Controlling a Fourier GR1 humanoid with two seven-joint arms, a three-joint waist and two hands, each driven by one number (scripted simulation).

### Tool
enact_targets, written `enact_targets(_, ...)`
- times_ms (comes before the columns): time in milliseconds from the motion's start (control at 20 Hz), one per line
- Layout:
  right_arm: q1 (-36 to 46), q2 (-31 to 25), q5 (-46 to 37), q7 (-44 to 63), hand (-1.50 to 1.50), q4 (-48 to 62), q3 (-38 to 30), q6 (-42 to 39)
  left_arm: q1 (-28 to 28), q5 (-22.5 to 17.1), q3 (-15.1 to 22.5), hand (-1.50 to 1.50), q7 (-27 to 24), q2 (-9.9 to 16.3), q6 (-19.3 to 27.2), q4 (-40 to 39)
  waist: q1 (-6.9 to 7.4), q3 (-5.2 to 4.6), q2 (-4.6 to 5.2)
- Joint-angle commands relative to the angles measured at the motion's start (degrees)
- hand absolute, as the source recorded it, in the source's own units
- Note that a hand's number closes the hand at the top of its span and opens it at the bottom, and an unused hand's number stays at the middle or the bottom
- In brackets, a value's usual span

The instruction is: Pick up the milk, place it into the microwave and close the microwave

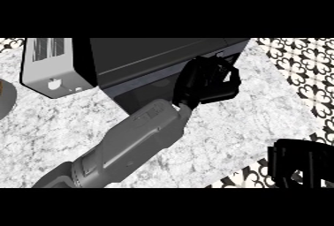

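Head view: the microwave [163,57] sits at the top of the marble counter [58,119], a dark box whose upper part is cut off by the edge of the view. A toaster [49,66] stands to the left, white with slots on top and a lever in front, also cut off at the top. The dark front below the microwave's top is in shadow, and nothing inside can be made out.

The left hand [207,81], at the end of a long grey forearm [130,141] coming up from the lower left, is against the right front corner of the microwave. Its black fingers are curled, but against the dark box it is hard to tell whether they wrap anything. The milk cannot be seen anywhere; whether it is hidden in that hand or inside the microwave cannot be told.

The right hand [301,165] shows at the lower right edge, partly cut off, fingers upright and relaxed, holding nothing.

A round brown-and-grey shape [5,97] is cut off at the left edge
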State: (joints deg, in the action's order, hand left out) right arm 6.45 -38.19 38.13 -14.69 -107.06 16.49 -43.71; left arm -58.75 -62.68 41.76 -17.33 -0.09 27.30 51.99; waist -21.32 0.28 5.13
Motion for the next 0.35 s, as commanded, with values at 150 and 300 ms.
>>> enact_targets(150,-4.25,1.27,-1.83,-0.19,1.50,-5.13,1.37,2.18,7.52,-4.74,-4.73,1.50,-2.89,1.78,-3.21,-8.90,2.71,-0.62,0.44)
enact_targets(300,-6.45,1.43,-2.20,-0.29,1.50,-7.30,1.71,2.98,7.61,-5.68,-4.48,1.50,-3.62,2.27,-5.13,-9.73,2.41,-0.59,0.14)
